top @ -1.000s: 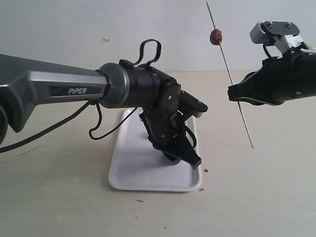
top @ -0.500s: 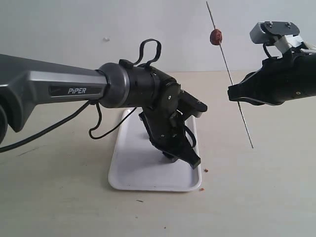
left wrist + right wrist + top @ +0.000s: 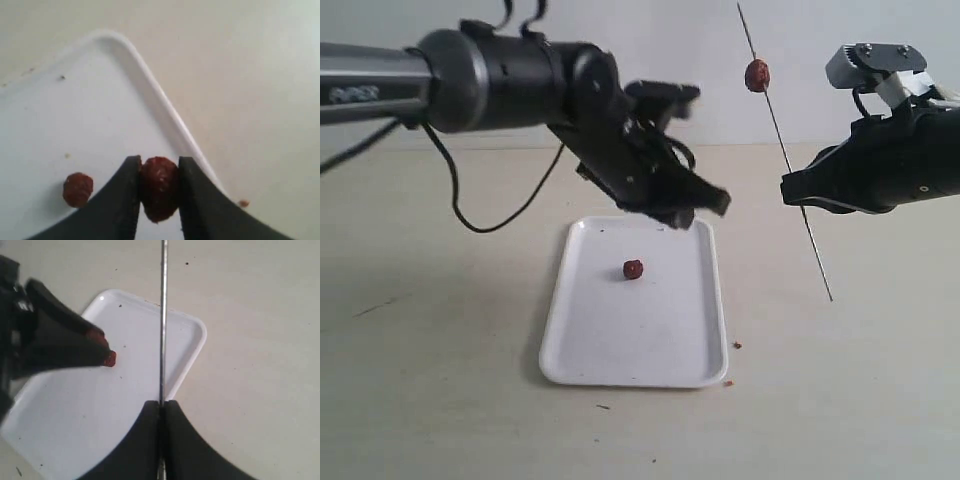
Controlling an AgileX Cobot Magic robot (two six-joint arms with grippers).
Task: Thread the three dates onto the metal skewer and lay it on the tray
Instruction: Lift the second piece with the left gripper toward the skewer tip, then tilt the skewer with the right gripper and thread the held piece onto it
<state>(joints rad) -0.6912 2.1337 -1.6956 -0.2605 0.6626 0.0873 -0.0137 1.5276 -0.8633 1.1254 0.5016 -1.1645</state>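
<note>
- The left tool (image 3: 159, 167) hangs above the tray's (image 3: 632, 335) far right corner, its two dark fingers (image 3: 125, 200) pinching the held date (image 3: 159, 189) between them.
- The held date is wrinkled and red-brown; it fills the gap between the fingers, clear of the tray's surface.
- The loose date (image 3: 633, 269) lies alone on the tray, slightly toward the far end, apart from every rim.
- The right tool (image 3: 161, 407) is up in the air, off the tray's right side, its fingers pressed together on the skewer (image 3: 776, 120).
- The skewer is tilted, its top leaning toward the tray and its lower tip hanging above the desk (image 3: 840, 400) beyond the tray's right rim.
- The threaded date (image 3: 757, 75) sits high on the skewer, well above the right tool's grip and higher than the left tool.
- A few brown crumbs (image 3: 737, 345) lie on the desk just beside the tray's near right corner.
</note>
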